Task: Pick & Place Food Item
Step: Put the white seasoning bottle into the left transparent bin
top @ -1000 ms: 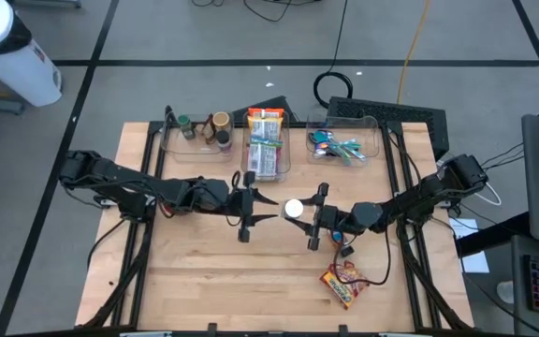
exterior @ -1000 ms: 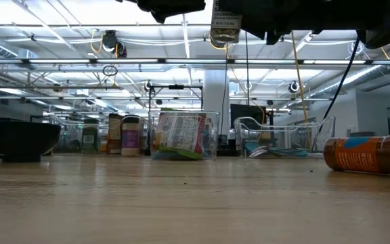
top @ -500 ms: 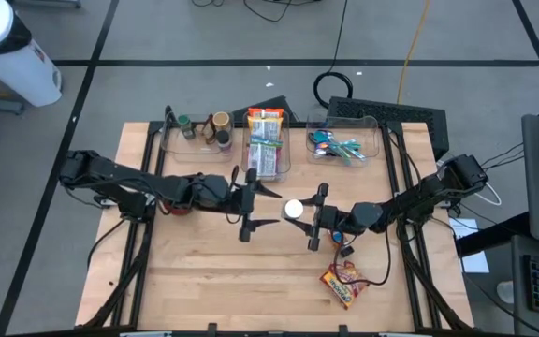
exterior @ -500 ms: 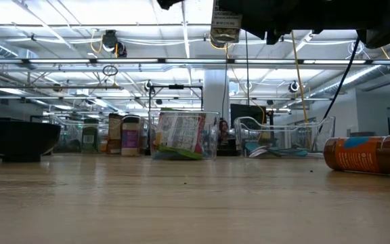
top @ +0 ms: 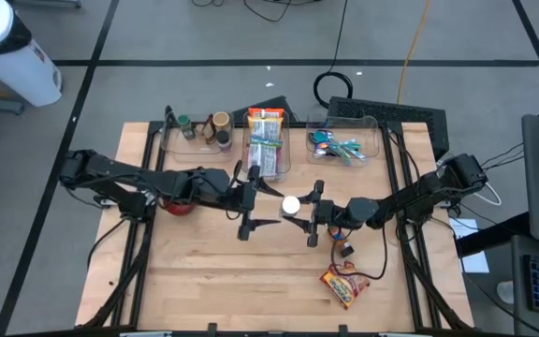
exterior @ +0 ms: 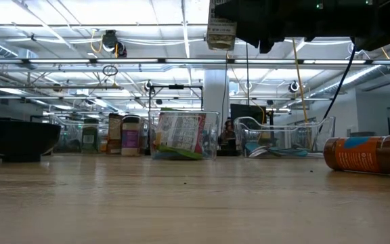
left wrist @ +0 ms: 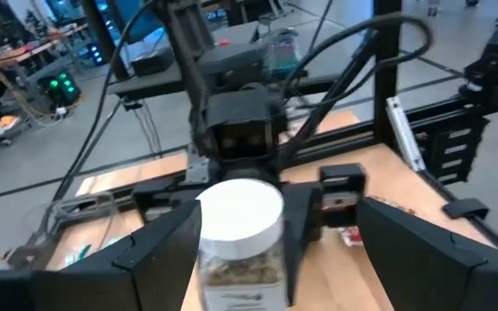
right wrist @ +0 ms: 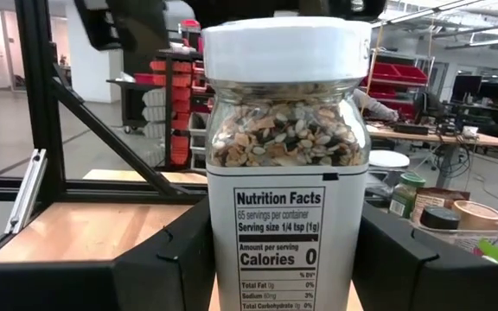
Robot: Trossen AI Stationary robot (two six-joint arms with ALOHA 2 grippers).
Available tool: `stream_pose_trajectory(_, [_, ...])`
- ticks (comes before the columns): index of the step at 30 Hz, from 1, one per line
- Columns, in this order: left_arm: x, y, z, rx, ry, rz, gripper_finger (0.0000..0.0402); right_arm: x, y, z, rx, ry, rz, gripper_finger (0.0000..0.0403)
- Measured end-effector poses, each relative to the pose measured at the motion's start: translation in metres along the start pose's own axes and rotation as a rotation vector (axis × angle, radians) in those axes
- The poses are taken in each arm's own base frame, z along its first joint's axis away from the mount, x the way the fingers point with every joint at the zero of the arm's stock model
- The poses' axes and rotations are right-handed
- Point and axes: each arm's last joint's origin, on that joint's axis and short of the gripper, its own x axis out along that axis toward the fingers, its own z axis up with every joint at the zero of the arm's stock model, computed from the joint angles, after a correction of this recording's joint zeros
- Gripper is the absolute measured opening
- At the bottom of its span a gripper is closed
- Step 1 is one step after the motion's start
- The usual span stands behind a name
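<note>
Two arms over the middle of the table [top: 204, 281], and I'm working both. Far left on the board, a red bowl [top: 178, 205] sits partly under my left arm. Along the back edge, three clear bins: the left one [top: 197, 131] with small jars, the middle one [top: 265, 142] packed with snack packets, the right one [top: 348, 141] with blue and green odds and ends. My left gripper [top: 248, 200] hangs near the centre, fingers spread wide with nothing between them, pointed straight at the jar. Just beside it to the right, my right gripper [top: 311, 215] has its fingers pinched on the jar [top: 291, 206], white lid on, seeds and flakes showing through the glass, label reading "Nutrition Facts". From table height the jar [exterior: 221, 31] is held high off the wood. Further right, an orange can [exterior: 359, 156] lies on its side, and nearer the front edge a red snack bag [top: 342, 282] lies flat.
</note>
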Motion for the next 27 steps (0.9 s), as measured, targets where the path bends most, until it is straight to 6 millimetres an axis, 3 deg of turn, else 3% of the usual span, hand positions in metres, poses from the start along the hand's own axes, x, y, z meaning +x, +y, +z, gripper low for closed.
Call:
stream_pose_trajectory(9, [0.010, 0.010, -0.010, -0.021, 0.035, 0.030, 0.0306, 0.002, -0.005, -0.002, 0.011, 0.014, -0.011, 0.0194])
stream_pose_trajectory(15, [0.014, 0.014, 0.000, -0.034, 0.037, 0.038, 0.0306, 0.003, -0.008, -0.003, 0.034, 0.021, 0.021, 0.0194])
stream_pose_trajectory(21, [0.033, 0.019, 0.005, -0.016, 0.085, 0.037, 0.0306, 0.004, -0.008, -0.005, 0.029, 0.037, 0.021, 0.0194])
stream_pose_trajectory(27, [0.056, 0.022, -0.002, -0.017, 0.256, 0.010, 0.0306, 0.004, -0.008, -0.006, 0.028, 0.055, 0.021, 0.0194])
